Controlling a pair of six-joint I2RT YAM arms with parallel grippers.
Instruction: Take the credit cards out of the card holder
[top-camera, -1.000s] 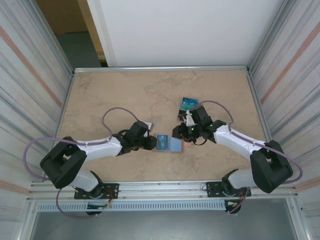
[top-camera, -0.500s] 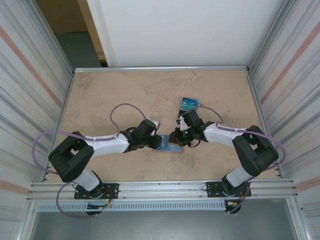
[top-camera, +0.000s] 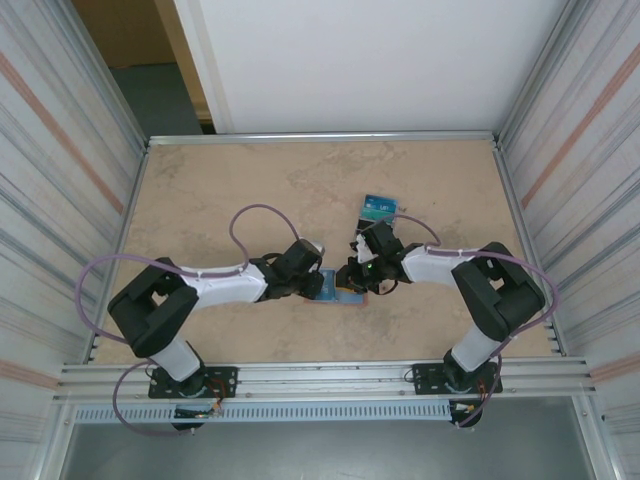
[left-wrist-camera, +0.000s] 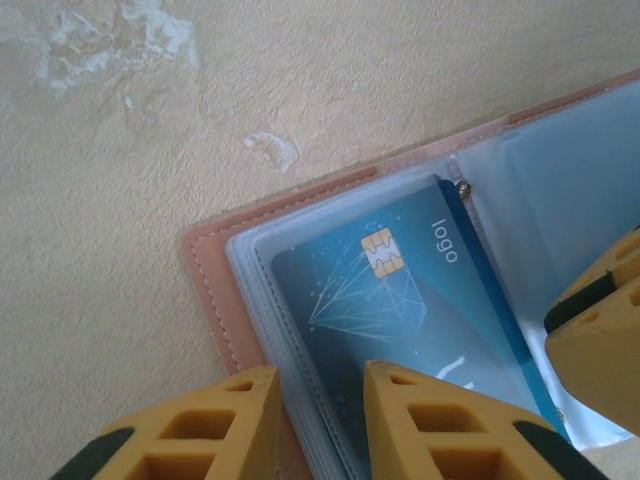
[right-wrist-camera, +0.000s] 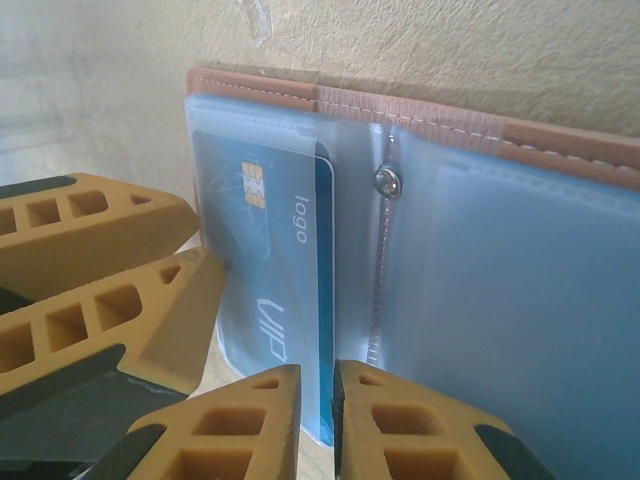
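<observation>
Yellow ribbed plastic fingers of the right gripper stood almost together, a mere sliver between them, at the near edge of the clear sleeve holding a thin blue rectangular credit card with a gold chip. Whether they pinched the card, I could not tell. The salmon-pink leather-like folding card holder lay open and flat on the beige marbled table, between the two grippers (the card sat in the half nearer the left one). The left gripper, jaws narrowly apart, straddled the card holder's outer edge, with one finger on the sleeve over the card and the other just beside the pink cover. Farther back, just beyond the right gripper, a small blue-topped rectangular object lay on the table.
</observation>
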